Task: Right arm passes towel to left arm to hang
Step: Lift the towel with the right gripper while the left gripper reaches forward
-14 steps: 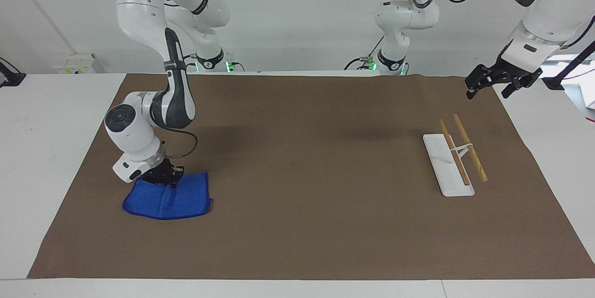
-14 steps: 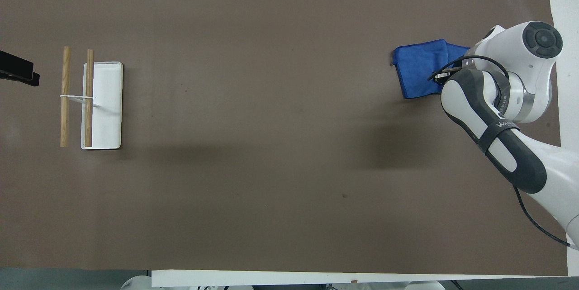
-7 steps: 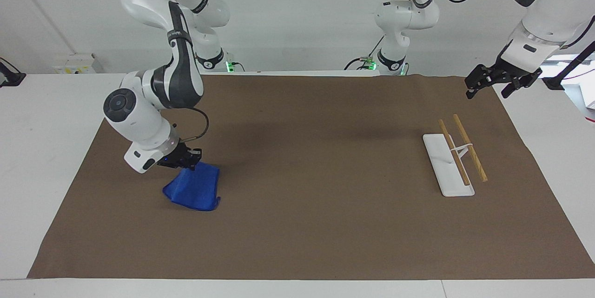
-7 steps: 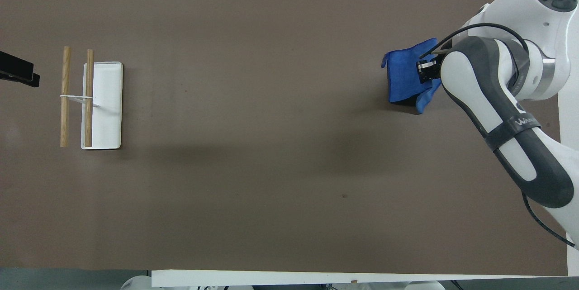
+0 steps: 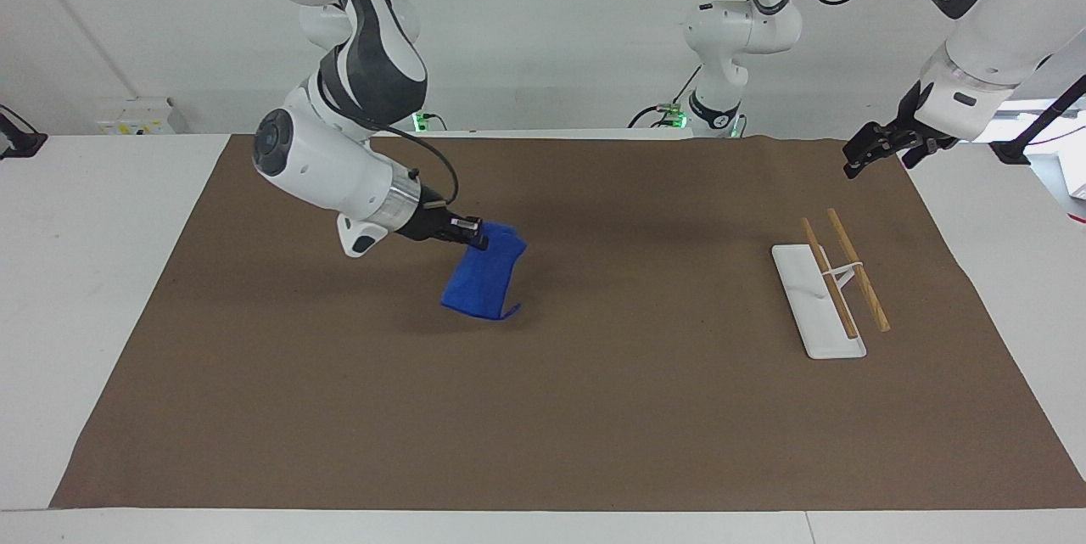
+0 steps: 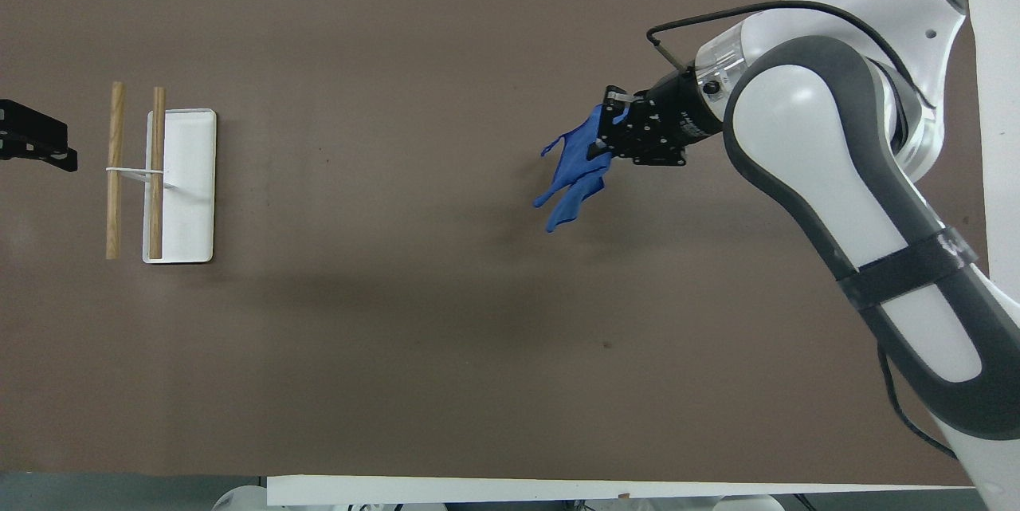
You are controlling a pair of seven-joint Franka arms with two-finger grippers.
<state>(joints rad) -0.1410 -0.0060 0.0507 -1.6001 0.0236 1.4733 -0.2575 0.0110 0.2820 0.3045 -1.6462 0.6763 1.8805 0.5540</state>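
Over the tabletop (image 5: pixel 594 408), the right gripper (image 5: pixel 477 234) grips the towel (image 5: pixel 485 279) by one corner (thin hold; could slip out mid-carry); the left gripper (image 5: pixel 882 149), jaws wide open, waits over the tabletop's edge.

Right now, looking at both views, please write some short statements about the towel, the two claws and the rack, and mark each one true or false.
1. The right claw holds the towel by its top edge. True.
2. The towel lies flat on the brown mat. False: it hangs from the claw, clear of the mat.
3. The left claw grips the towel too. False: it holds nothing, up in the air at its own end of the table.
4. The rack has two wooden bars on a white base. True.
5. A towel hangs on the rack. False: both bars are bare.
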